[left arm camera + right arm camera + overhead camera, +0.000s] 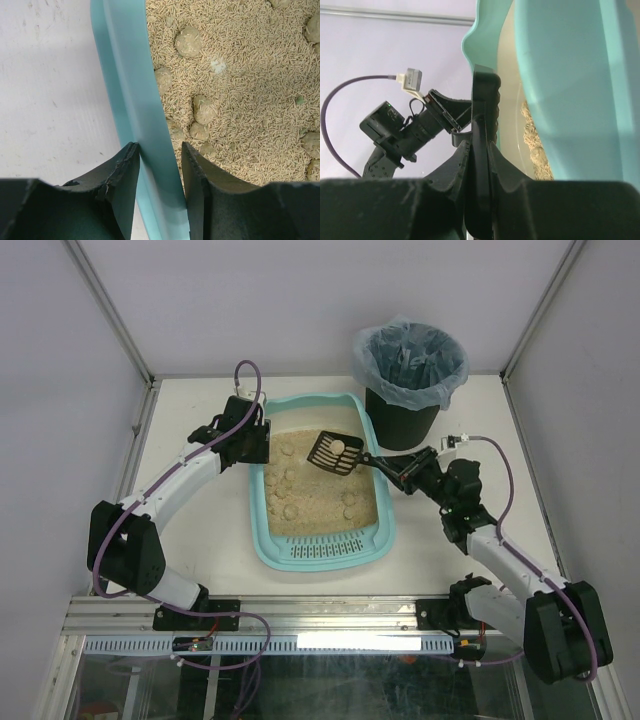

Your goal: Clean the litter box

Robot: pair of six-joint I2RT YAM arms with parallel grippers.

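Left gripper (159, 170) clamps the rim of a teal litter box (127, 75), seen from the wrist camera.

Two dark fingers (120, 185) rise from the bottom edge and straddle the raised rim, one pressed to its outer side above the white table (50, 100), the other to its inner side over the fill. The rim runs in a gentle curve from the top of the frame down between the jaws. Right of it lies beige pellet litter (250, 75), dotted with rounded clumps (188, 41), several of them close to the wall.
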